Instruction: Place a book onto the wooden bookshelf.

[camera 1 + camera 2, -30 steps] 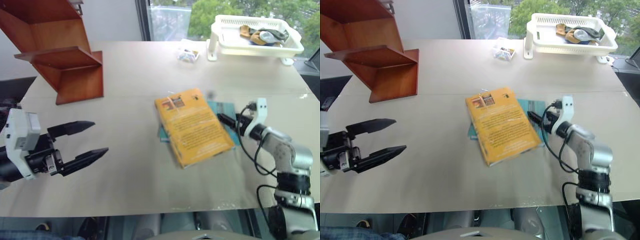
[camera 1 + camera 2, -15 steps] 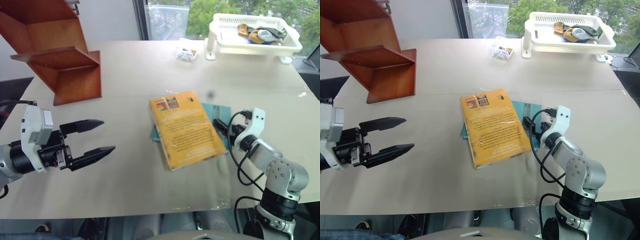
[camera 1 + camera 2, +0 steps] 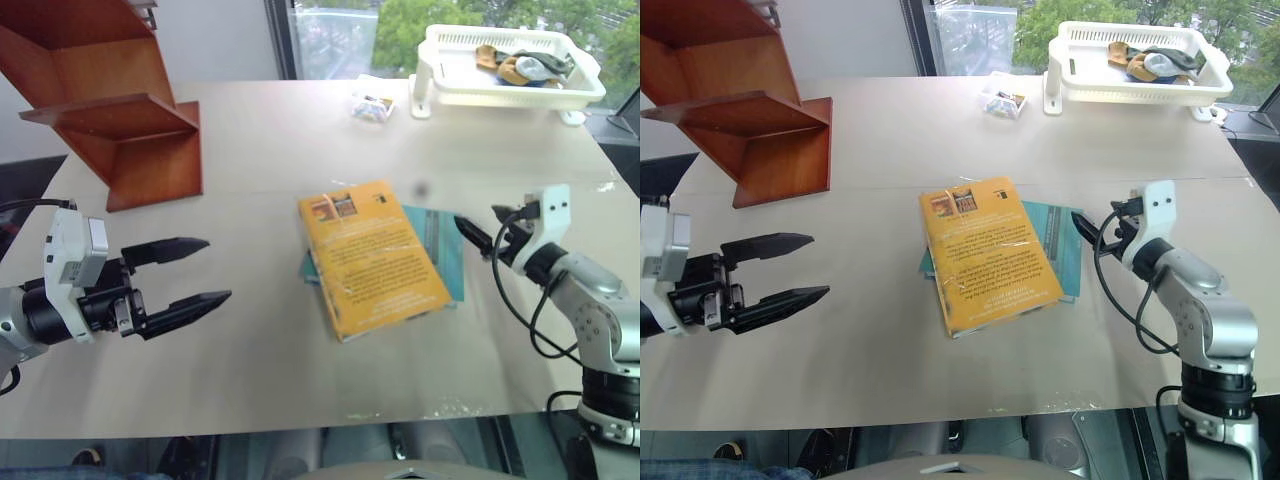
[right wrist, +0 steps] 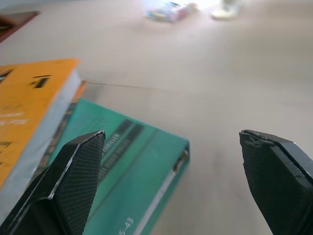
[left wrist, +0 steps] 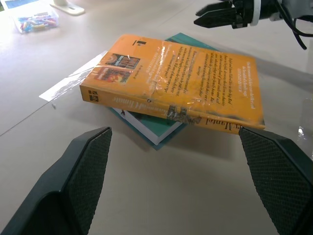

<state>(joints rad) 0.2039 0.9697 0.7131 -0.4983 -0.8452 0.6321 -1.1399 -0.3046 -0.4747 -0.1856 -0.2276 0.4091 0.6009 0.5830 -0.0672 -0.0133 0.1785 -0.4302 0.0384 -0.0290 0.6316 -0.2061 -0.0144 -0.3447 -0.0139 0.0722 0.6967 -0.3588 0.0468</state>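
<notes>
The thick orange-yellow book (image 3: pixel 375 258) lies flat at the middle of the table, on top of a thinner teal book (image 3: pixel 442 248) whose right part sticks out. The wooden bookshelf (image 3: pixel 120 110) stands at the far left corner. My left gripper (image 3: pixel 215 270) hovers open, well left of the books and pointing at them; in the left wrist view the book (image 5: pixel 171 78) lies beyond its fingers. My right gripper (image 3: pixel 470 232) is open just right of the teal book (image 4: pixel 127 161), above the table and clear of it.
A white plastic basket (image 3: pixel 500 95) holding small items stands at the far right corner. A small clear box (image 3: pixel 373 106) of coloured bits sits to its left. The table's near edge runs in front of both arms.
My right gripper has lifted and drawn back to the right, off the books' edge, baring more of the teal book. The left gripper has stayed where it was, open.
</notes>
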